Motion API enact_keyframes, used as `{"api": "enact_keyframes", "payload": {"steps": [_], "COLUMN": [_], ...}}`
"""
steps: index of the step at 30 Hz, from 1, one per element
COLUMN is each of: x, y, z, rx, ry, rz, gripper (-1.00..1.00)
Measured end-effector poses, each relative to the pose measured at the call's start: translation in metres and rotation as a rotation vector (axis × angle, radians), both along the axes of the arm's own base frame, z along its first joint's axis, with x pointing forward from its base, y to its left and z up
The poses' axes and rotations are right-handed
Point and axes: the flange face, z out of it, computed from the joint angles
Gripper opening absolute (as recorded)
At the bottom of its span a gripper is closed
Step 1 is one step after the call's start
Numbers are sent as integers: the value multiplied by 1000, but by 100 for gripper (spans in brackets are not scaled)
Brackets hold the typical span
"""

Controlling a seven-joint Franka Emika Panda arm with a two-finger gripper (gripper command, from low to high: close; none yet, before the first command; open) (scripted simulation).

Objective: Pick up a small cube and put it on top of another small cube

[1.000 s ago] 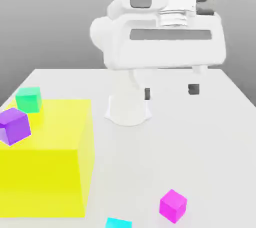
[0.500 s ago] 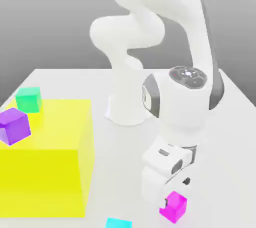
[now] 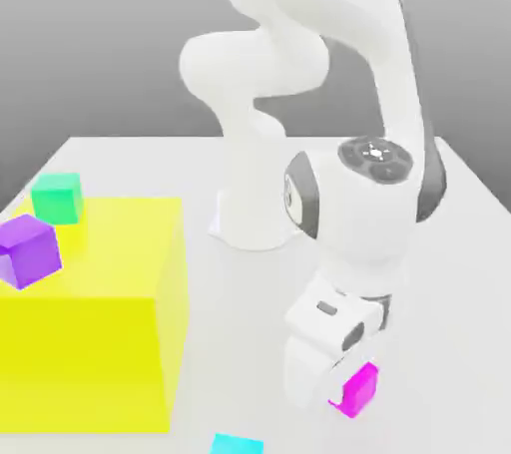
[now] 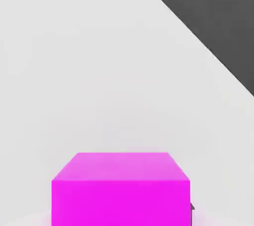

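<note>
A small magenta cube (image 3: 359, 389) sits between the fingers of my gripper (image 3: 346, 394), low over the white table (image 3: 429, 272) near its front edge. The gripper is shut on it, and the cube is tilted and slightly off the surface. The white hand covers part of the cube's near side. In the hand view the magenta cube (image 4: 120, 190) looms large and close. A small cyan cube (image 3: 237, 444) lies on the table towards the exterior view's left of the gripper, at the front edge.
A large yellow block (image 3: 100, 332) stands on the exterior view's left, with a purple cube (image 3: 27, 250) and a green cube (image 3: 57, 198) on top of it. The arm's base (image 3: 255, 218) stands at the back middle. The table's edge (image 4: 198, 36) runs near the gripper.
The arm swung down from high above the table to the magenta cube. Over the last half second the cube has risen a little and tilted between the fingers.
</note>
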Motion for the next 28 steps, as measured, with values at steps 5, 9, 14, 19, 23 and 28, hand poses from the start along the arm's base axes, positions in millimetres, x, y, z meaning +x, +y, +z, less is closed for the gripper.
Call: {"api": "enact_keyframes", "payload": {"steps": [5,9,14,19,23,28], "x": [19,7,-49,-137,-163,-165], "y": [-102,-170,-259,-335,-349,-350], "z": [81,145,203,246,207,181], "rx": [34,71,73,63,13,11], "ry": [-34,-54,-34,-1,35,37], "rz": [-362,-622,-971,-1345,-1435,-1440], "gripper": [-100,-100,-100,-100,-100,100]}}
